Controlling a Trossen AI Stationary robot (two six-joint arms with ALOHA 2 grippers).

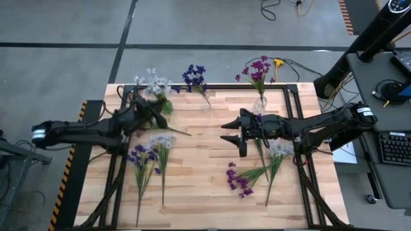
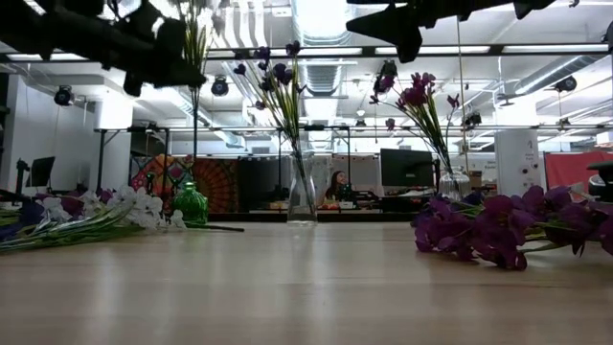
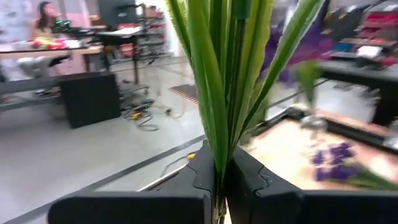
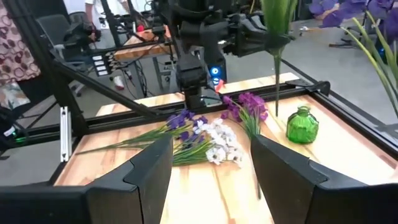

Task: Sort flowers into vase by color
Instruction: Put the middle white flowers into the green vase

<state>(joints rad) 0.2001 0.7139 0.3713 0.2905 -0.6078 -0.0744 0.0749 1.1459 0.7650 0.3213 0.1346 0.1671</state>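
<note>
My left gripper [image 1: 153,110] is shut on a whitish-blossomed flower [image 1: 154,83] held upright at the table's far left. The flower's stem [image 2: 194,115] hangs over a small green vase [image 4: 303,124]. A clear vase with dark blue-violet flowers [image 1: 196,80] stands at the far middle. Another with magenta flowers [image 1: 258,70] stands to its right. Loose flowers lie flat on the table: a violet and whitish bunch [image 1: 151,157] at the left, and a magenta and whitish bunch [image 1: 250,176] at the right. My right gripper [image 1: 232,131] hovers open at mid-table, holding nothing. My left gripper pinches the flower's green stem and long leaves [image 3: 222,155] between its two fingers [image 3: 249,180], well below the blossoms. The fingers reach in level, across the stem. The flower stands upright and clear of the table, its stem end [image 4: 277,106] hanging just above the green vase.
A black frame [image 1: 302,102] runs around the wooden tabletop [image 1: 199,167]. The table's near middle is bare wood. A person sits at a desk [image 2: 337,187] in the room beyond the far edge.
</note>
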